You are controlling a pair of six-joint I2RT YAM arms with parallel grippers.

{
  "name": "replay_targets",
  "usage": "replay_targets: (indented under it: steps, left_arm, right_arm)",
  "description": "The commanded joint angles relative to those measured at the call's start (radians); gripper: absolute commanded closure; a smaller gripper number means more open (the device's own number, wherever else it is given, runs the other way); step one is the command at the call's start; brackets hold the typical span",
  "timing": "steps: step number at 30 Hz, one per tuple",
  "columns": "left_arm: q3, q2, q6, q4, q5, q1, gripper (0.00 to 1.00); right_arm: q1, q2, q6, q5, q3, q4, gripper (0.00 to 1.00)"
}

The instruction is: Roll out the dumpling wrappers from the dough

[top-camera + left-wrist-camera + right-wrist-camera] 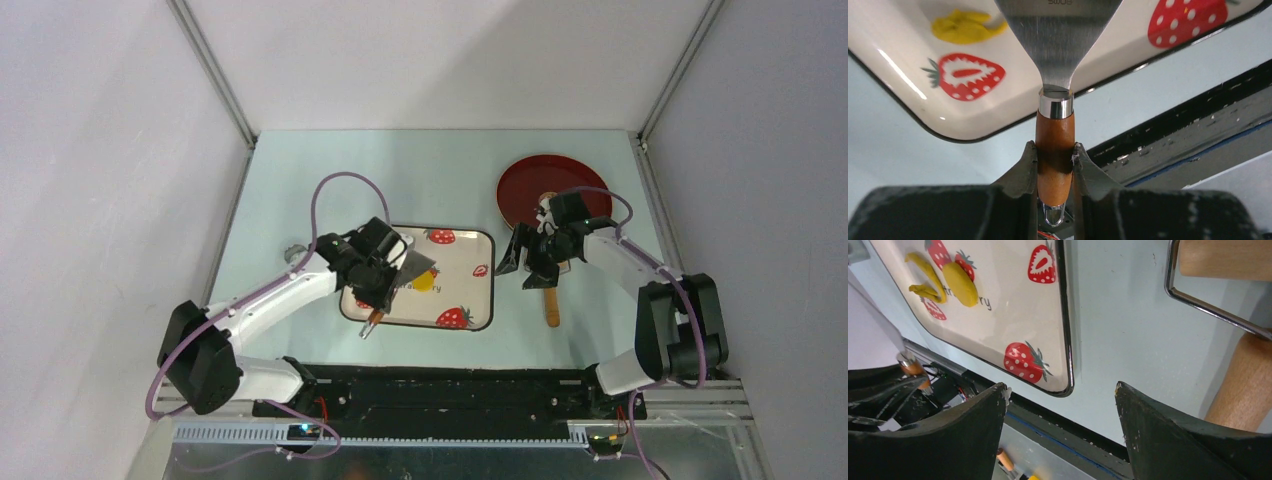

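Observation:
Yellow dough (pixel 425 283) lies on the strawberry-print tray (pixel 478 300). In the right wrist view it is a smooth oval piece (pixel 960 284) with a curled strip (pixel 925 277) beside it; I cannot tell whether the oval is a dumpling wrapper. My left gripper (pixel 1055 150) is shut on the brown wooden handle of a metal scraper (pixel 1058 35). The scraper's blade hangs over the tray, right beside the dough (pixel 965 27). My right gripper (pixel 1060 386) stands open and empty over the bare table, right of the tray (pixel 1064 315).
A wooden roller (pixel 551 305) with a metal frame (pixel 1208 307) lies on the table right of the tray, under my right wrist. A red plate (pixel 530 180) sits behind it, with a small tan bit on it. The black base rail runs along the near edge.

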Motion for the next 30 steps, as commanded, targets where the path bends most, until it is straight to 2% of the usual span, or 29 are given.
replay_targets:
  steps: [1,9,19,25,30]
  left_arm:
    - [-0.038,-0.004,-0.116,0.009,0.001,-0.059,1.0]
    - [-0.129,-0.036,-0.201,0.01,0.018,-0.121,1.0]
    - [-0.234,-0.093,-0.249,0.009,0.041,-0.127,1.0]
    - [-0.231,-0.084,-0.274,0.01,0.035,-0.129,1.0]
    - [-0.224,-0.054,-0.282,0.013,0.024,-0.139,1.0]
  right_arm:
    - [0.009,0.077,-0.023,-0.035,-0.003,0.029,0.19]
    - [0.09,0.263,-0.017,-0.044,0.071,0.04,0.35]
    - [0.13,0.393,-0.034,-0.031,0.204,-0.004,0.45]
    - [0.138,0.43,-0.057,-0.022,0.245,-0.029,0.49]
    - [0.146,0.463,-0.065,-0.009,0.246,-0.026,0.56]
